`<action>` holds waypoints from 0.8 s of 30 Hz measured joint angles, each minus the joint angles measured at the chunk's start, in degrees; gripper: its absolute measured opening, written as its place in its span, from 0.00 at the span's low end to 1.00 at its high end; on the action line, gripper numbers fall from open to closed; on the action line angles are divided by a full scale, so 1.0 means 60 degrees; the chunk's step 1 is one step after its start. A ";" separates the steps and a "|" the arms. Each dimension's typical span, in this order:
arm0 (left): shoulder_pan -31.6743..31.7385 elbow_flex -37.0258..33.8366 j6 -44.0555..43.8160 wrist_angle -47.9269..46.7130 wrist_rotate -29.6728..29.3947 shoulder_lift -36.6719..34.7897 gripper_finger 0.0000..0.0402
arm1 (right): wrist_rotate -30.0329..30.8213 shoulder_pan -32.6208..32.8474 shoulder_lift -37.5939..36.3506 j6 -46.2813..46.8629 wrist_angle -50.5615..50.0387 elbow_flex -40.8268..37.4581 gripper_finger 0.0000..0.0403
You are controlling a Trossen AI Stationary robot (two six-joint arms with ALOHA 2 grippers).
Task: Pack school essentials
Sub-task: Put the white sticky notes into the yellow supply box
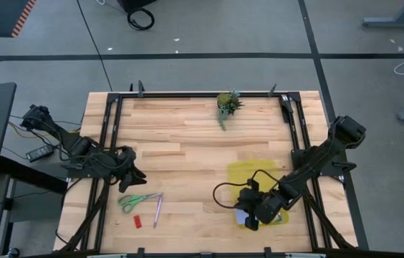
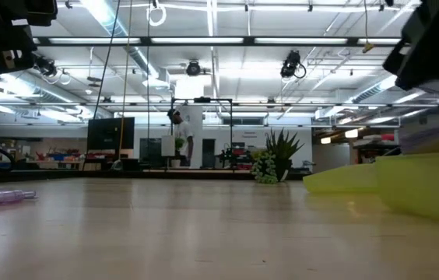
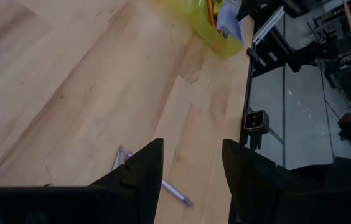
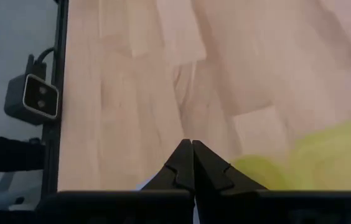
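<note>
Bright, even overhead light from ceiling strip lights; soft shadows; wrist views blurred close-up.

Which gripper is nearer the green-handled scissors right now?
Left. The left gripper hovers just beside the green-handled scissors, while the right gripper sits across the table over the yellow case.

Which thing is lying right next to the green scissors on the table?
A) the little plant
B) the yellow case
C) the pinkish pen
C: in the high view the pinkish pen lies just beside the green-handled scissors, while the potted plant stands at the table's far edge and the yellow case sits over by the right arm.
</note>
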 joint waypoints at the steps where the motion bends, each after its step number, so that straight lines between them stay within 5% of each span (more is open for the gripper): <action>1: 0.0000 0.0000 -0.0060 0.0040 0.0002 0.0016 0.43 | 0.0018 0.0074 0.0097 0.0128 0.0004 -0.0005 0.01; 24: 0.0004 0.0001 -0.0134 0.0159 0.0197 0.0067 0.43 | 0.0942 0.0666 0.0685 0.1316 -0.0493 -0.0324 0.01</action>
